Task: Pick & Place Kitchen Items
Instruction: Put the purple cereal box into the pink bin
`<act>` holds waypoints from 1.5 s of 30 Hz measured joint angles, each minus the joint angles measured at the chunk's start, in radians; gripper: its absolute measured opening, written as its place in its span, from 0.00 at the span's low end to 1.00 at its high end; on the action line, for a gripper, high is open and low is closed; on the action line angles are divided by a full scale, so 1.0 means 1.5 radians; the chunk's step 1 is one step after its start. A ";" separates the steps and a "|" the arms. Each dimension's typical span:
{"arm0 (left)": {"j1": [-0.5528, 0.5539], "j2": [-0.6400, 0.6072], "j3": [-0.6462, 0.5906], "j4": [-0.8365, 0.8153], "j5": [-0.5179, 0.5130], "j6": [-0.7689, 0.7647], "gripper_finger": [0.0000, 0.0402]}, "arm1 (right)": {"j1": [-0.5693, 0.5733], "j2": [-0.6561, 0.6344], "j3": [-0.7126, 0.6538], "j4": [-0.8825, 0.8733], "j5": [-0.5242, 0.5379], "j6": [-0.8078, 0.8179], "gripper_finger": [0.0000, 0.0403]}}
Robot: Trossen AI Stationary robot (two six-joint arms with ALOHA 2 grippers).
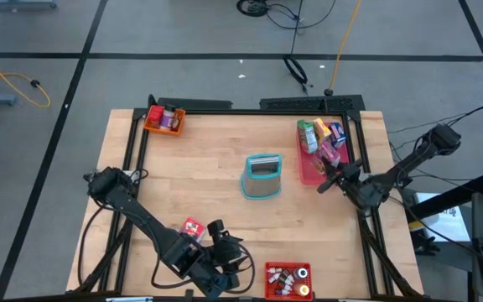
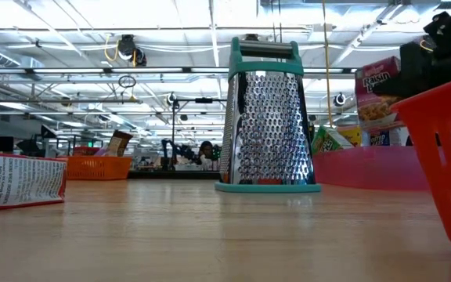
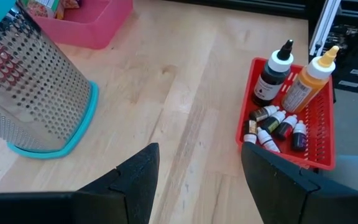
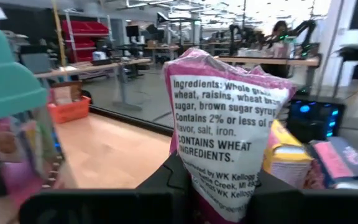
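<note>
Two tools in view. Right tool (image 1: 329, 178): at the right side of the surface (image 1: 216, 168), over the pink tray (image 1: 309, 172); fingers narrowed onto a pink raisin-bran cereal packet (image 4: 225, 140), ingredients panel facing the wrist camera, packet upright between the fingers. Beside it in the tray: further snack packets (image 1: 319, 134) in green, yellow and blue, standing close together. Left tool (image 1: 225, 245): near the front edge of the surface, fingers (image 3: 138, 180) partly open, holding nothing, hanging above bare wood. Just beside it to its right: red bin (image 1: 288, 281) with a dark bottle (image 3: 271, 76), an orange bottle (image 3: 309, 81) and a cluster of tiny white-capped bottles (image 3: 272, 127). To its left on the surface: red-and-white packet (image 1: 193, 227), lying flat. Centre of the surface: teal-framed box grater (image 1: 262, 176), upright, apart from both tools. Far left corner: orange bin (image 1: 164, 120) holding small goods, contents not distinguishable.
</note>
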 joint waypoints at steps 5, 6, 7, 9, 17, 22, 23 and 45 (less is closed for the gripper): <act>0.001 0.000 0.000 0.001 -0.001 0.000 0.57 | -0.037 0.000 -0.001 0.004 -0.001 -0.035 0.08; 0.002 0.000 0.000 0.001 -0.003 0.000 0.57 | -0.050 0.000 -0.001 0.004 -0.001 -0.038 0.08; 0.003 0.000 0.000 0.001 -0.005 0.000 0.57 | -0.063 0.000 -0.001 0.004 0.000 -0.038 0.08; 0.006 0.000 0.000 0.003 -0.006 -0.001 0.57 | -0.087 0.001 -0.001 0.004 -0.001 -0.034 0.08; 0.018 0.000 0.000 0.004 -0.006 0.000 0.57 | -0.150 0.024 -0.002 -0.033 -0.001 0.050 0.08; 0.023 0.000 0.000 0.005 -0.006 0.000 0.57 | -0.187 0.047 -0.002 -0.077 -0.001 0.088 0.07; 0.023 0.000 0.000 0.005 -0.006 -0.001 0.57 | -0.189 0.050 -0.003 -0.086 -0.001 0.098 0.07; 0.023 0.000 0.000 0.013 -0.006 0.008 0.57 | -0.293 0.121 -0.003 -0.253 -0.166 0.313 0.11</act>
